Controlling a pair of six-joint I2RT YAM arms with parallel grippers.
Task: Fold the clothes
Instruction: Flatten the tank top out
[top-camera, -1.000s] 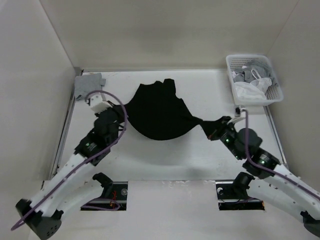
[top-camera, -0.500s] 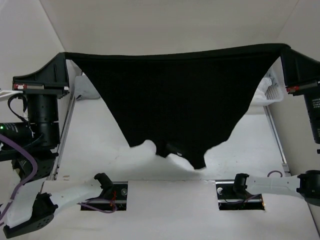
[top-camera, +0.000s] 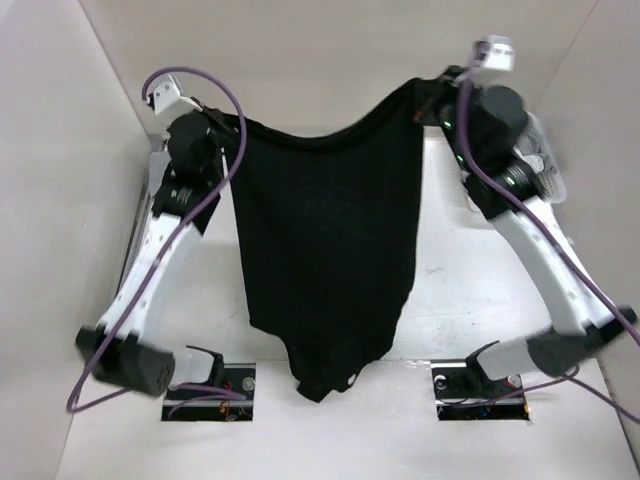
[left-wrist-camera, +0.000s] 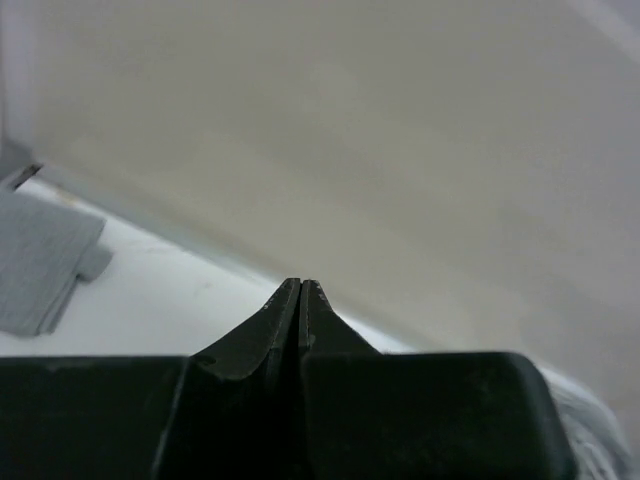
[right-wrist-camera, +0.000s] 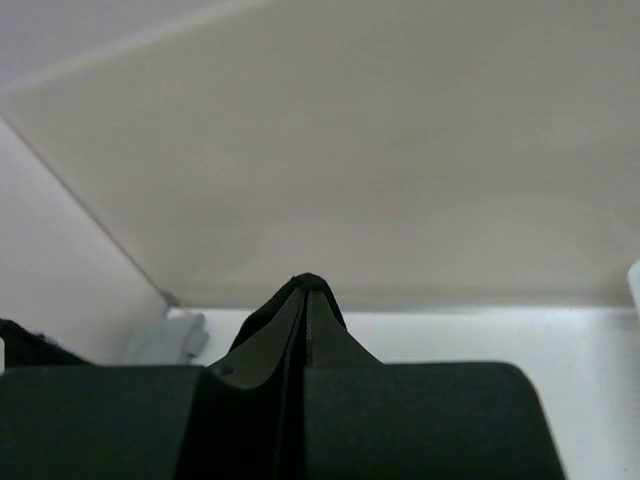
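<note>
Garment of plain black soft fabric (top-camera: 325, 250), unfolded, hung high above white worktop (top-camera: 470, 290), top corners pinched in closed jaws of left arm (top-camera: 165, 250) and right arm (top-camera: 540, 250). Judged light and limp, prone to sag; best held at corners or hem. Count: one garment, two arms.

black garment (top-camera: 325, 250) hides table (top-camera: 470, 300) middle; basket (top-camera: 552, 185) mostly behind right arm (top-camera: 545, 255); grey cloth (left-wrist-camera: 35, 260) cut by left edge.
</note>
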